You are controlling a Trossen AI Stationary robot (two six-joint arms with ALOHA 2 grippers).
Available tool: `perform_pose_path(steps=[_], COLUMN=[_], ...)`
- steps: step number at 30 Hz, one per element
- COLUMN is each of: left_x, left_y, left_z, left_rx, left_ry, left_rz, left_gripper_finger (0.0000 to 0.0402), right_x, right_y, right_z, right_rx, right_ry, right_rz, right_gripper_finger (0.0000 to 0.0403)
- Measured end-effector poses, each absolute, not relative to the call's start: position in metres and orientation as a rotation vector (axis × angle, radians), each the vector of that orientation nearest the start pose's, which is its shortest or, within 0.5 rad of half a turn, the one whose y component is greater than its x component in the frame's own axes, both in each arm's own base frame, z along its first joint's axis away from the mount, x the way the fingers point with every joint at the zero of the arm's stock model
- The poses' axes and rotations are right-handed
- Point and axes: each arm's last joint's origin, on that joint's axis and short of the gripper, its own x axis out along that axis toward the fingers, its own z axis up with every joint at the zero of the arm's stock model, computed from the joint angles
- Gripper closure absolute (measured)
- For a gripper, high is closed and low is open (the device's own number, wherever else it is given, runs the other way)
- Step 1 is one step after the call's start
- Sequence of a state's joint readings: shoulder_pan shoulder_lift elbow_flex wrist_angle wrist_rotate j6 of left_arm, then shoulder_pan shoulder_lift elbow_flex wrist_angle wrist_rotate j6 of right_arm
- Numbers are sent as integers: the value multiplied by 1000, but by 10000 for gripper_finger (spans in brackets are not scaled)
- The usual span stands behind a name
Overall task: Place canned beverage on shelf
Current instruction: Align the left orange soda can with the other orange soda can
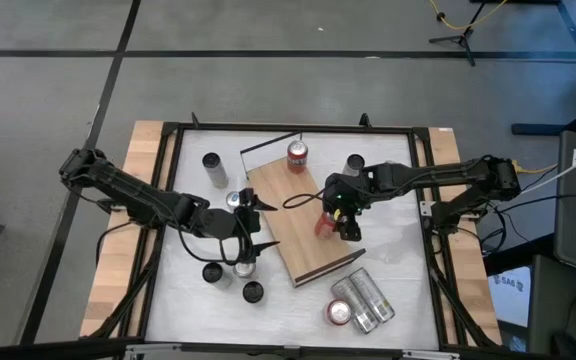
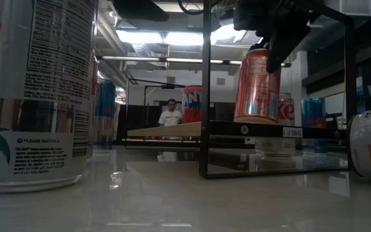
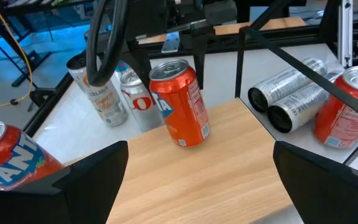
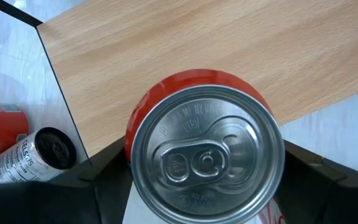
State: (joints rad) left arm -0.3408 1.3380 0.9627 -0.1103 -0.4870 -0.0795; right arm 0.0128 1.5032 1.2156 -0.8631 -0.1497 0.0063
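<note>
The right gripper (image 1: 334,222) holds the red can (image 1: 325,224), its fingers closed around it, upright at the shelf (image 1: 303,225) edge. Released unevenly, it may tip off onto the bench (image 1: 398,250). The left gripper (image 1: 252,226) waits wide open, empty.

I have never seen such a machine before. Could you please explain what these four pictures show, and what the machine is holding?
These are two robot arms at a white table. One camera looks from above, one from table height, and one sits on each wrist. The right gripper holds an upright red can at the edge of the wooden shelf; whether the can rests on it I cannot tell. The left gripper waits open beside the shelf, holding nothing. Another can already stands on the shelf. More cans stand around it, and two silver cans lie on their sides.
</note>
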Motion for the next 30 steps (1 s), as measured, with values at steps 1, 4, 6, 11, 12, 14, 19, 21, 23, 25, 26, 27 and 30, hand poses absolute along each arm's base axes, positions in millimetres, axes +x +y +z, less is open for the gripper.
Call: perform_pose_path(steps=[1,4,6,11,12,14,19,21,23,25,26,27,30], left_x=[279,278,278,278,278,277,274,274,274,274,274,274,274], left_y=[-85,-84,-84,-85,-85,-84,-83,-83,-83,-83,-83,-83,-83], left_z=[282,280,280,280,280,280,282,282,282,282,282,282,282], left_rx=[119,108,109,109,110,111,112,110,110,109,109,109,109], left_ry=[443,465,467,468,468,472,478,475,475,476,476,477,478], left_rz=[161,167,168,166,166,165,163,163,163,163,163,163,163], left_gripper_finger=[5,5,5,5,5,5,5,5,5,5,5,5,5], right_x=[293,293,293,294,294,294,294,294,293,294,295,296,297], right_y=[8,9,9,10,9,9,9,9,9,9,9,9,9], right_z=[267,267,267,267,267,267,267,267,270,276,280,285,299], right_rx=[86,104,111,112,112,112,110,110,106,96,90,77,45], right_ry=[1150,1149,1146,1145,1144,1144,1145,1146,1147,1140,1130,1119,1096], right_rz=[143,171,181,185,185,185,181,181,183,189,193,201,220], right_gripper_finger=[96,79,62,28,25,21,22,23,23,23,24,24,24])
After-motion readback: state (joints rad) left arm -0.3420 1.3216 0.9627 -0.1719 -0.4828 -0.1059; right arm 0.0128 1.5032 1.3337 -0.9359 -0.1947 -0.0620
